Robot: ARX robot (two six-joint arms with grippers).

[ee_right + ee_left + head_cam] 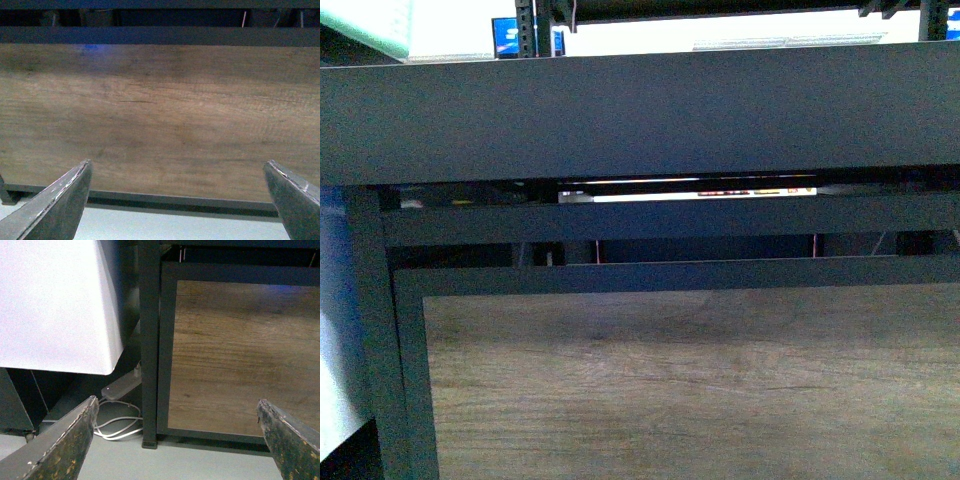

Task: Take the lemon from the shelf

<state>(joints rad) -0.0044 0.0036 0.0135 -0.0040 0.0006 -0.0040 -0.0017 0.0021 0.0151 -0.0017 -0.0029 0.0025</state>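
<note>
The lemon shows in no view. Both hands hang low before the shelf (620,110), facing its wood panel (160,115). The left hand (176,405) and the right hand (177,165) are spread wide and empty. The lemon likely lies above, on a tray; I cannot tell which arm is nearer.

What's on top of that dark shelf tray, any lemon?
On the shelf, only the tray's dark front edge shows in the front view; its top surface is hidden at this low angle. No lemon is visible in any view.
</note>
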